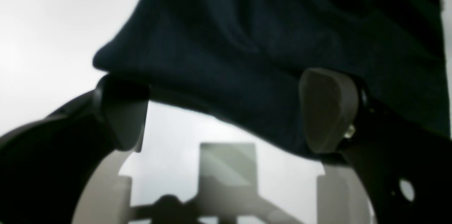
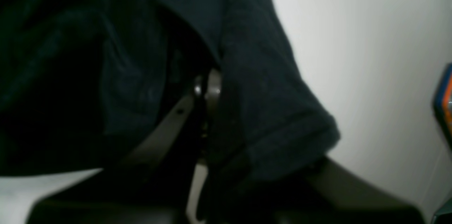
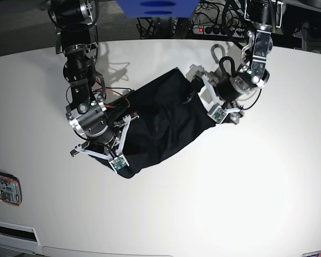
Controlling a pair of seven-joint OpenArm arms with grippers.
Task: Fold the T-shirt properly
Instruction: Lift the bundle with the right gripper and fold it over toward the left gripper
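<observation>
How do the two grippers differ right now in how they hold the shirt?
The left gripper has its fingers spread wide, with the T-shirt below them, unpinched. The right gripper is almost buried in cloth, so I cannot tell whether it is shut. In the base view, left is at the shirt's far end, right at its near end. Only the right touches the shirt.

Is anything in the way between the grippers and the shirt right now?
Nothing visible. The left gripper has its fingers spread above the T-shirt edge, and cloth drapes over the right gripper, so I cannot tell whether it is shut on the fabric.
</observation>
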